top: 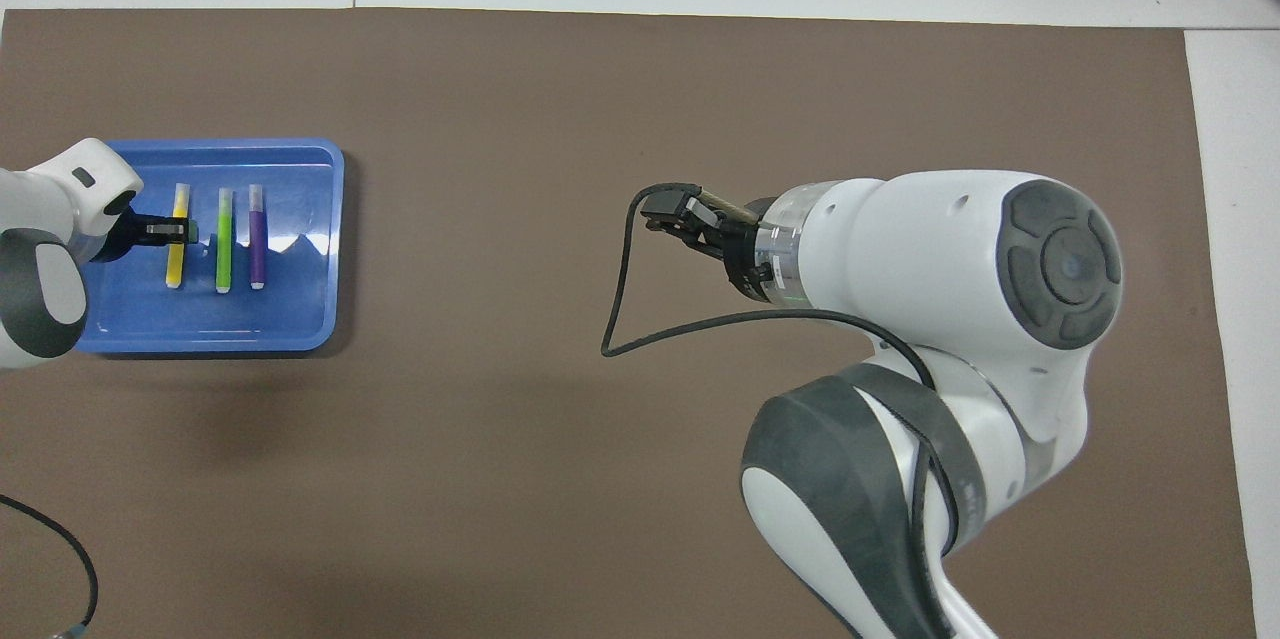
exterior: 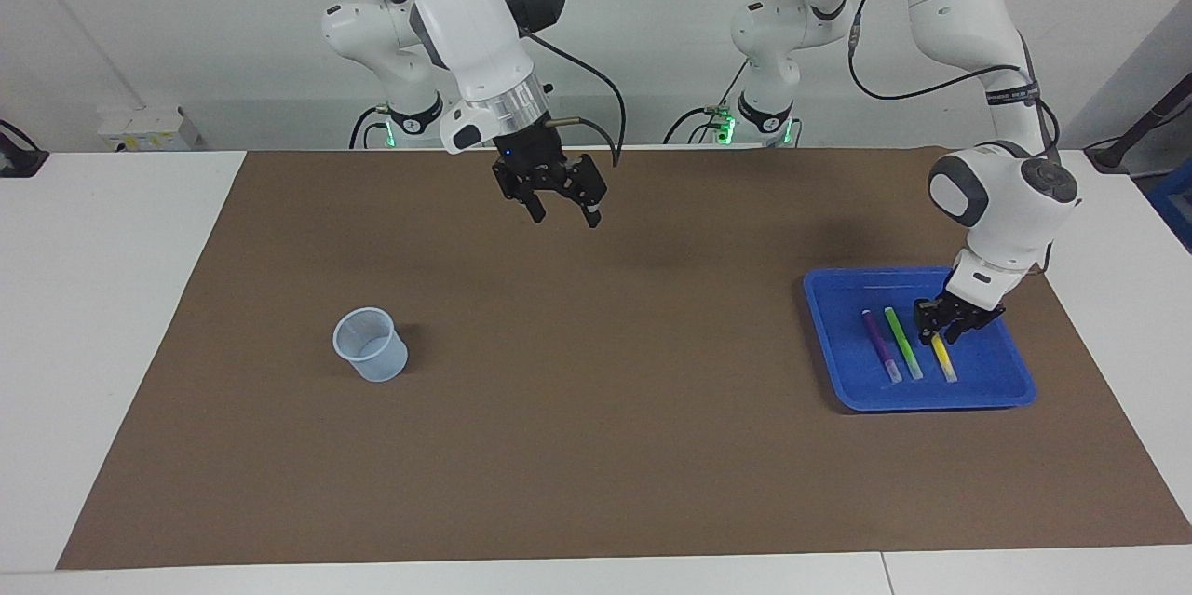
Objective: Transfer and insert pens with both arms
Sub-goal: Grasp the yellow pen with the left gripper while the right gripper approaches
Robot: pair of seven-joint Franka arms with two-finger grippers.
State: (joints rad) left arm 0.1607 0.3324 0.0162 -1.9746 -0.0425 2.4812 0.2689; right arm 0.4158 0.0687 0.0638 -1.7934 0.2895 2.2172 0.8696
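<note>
Pens side by side on the floor of blue tray (exterior: 838,362) (top: 300,309), at the left arm's end of brown mat (exterior: 596,465) (top: 560,79), about midway between its edges nearer to and farther from the robots. Yellow pen (exterior: 944,362) (top: 175,264) closest to the tray edge at that end, green pen (exterior: 902,344) (top: 224,244) in the middle, purple pen (exterior: 880,345) (top: 257,239) closest to the tray edge toward the mat's centre. Pale ends all toward the tray edge farther from the robots.

Left gripper (exterior: 941,331) (top: 172,232) down inside the tray, part open astride the yellow pen's coloured barrel, pen lying flat.

Right gripper (exterior: 565,218) (top: 668,211) raised over the mat near its middle, fingers spread apart, nothing between them.

Translucent cup (exterior: 371,345) upright on the mat toward the right arm's end, well apart from the tray.
</note>
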